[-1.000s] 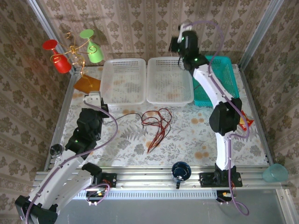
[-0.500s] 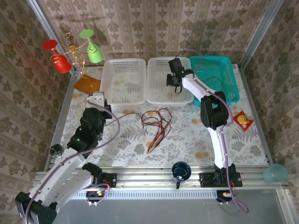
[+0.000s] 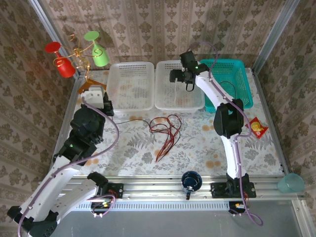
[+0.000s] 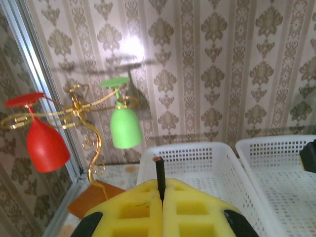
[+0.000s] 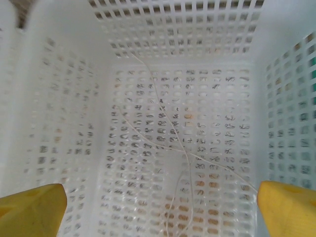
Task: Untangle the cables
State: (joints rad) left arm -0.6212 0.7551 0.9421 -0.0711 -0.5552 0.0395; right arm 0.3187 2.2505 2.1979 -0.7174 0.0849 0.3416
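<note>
Altogether three baskets line the top of the overhead frame: a left white basket (image 3: pixel 131 64), a right white basket (image 3: pixel 163 101) and one teal basket (image 3: pixel 229 61). The right white basket holds one thin white cable (image 5: pixel 148 143), and the right gripper (image 5: pixel 159 192) is spread wide above it. The teal basket holds one dark cable (image 3: pixel 224 85). At left, the left gripper (image 4: pixel 162 190) is clamped on one black cable (image 4: pixel 159 173). A red tangle (image 3: pixel 165 126) lies at the centre of the bench (image 3: pixel 197 148); I cannot count its strands.

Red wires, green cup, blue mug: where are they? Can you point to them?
red wires (image 3: pixel 166 129), top view, middle of the tangle.
green cup (image 4: pixel 125 128), left wrist view, its rounded bowl.
blue mug (image 3: pixel 191 181), top view, its dark inside.
</note>
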